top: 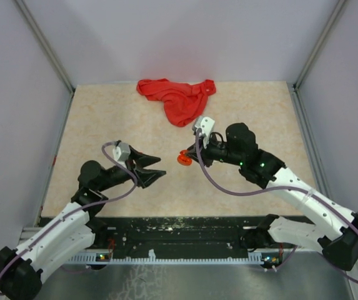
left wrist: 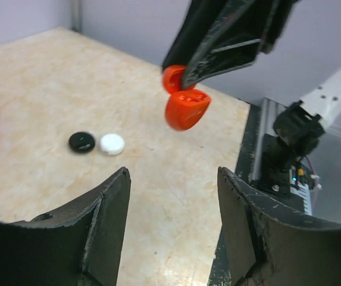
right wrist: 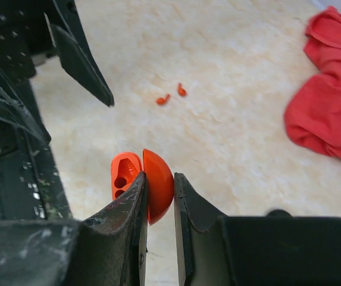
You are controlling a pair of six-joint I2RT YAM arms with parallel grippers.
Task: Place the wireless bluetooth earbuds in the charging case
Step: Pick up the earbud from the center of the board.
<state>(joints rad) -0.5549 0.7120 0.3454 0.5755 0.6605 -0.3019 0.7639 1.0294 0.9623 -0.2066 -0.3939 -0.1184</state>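
Judging from the red charging case (left wrist: pixel 187 109), which is held hinged open with its sockets seen empty, nothing has been inserted yet; it is clamped by its domed shell in the right end effector (right wrist: pixel 159 183), apparently clear of the bench (top: pixel 104 119); both red earbuds (right wrist: pixel 163 99) are left lying close together on the bench, well apart from the case; the left end effector (left wrist: pixel 173 176) is spread wide and empty. Glossy hard plastic is suggested; the earbuds are tiny and bean-shaped; the bench is mottled beige; a red cloth (top: pixel 175 100) is crumpled softly.
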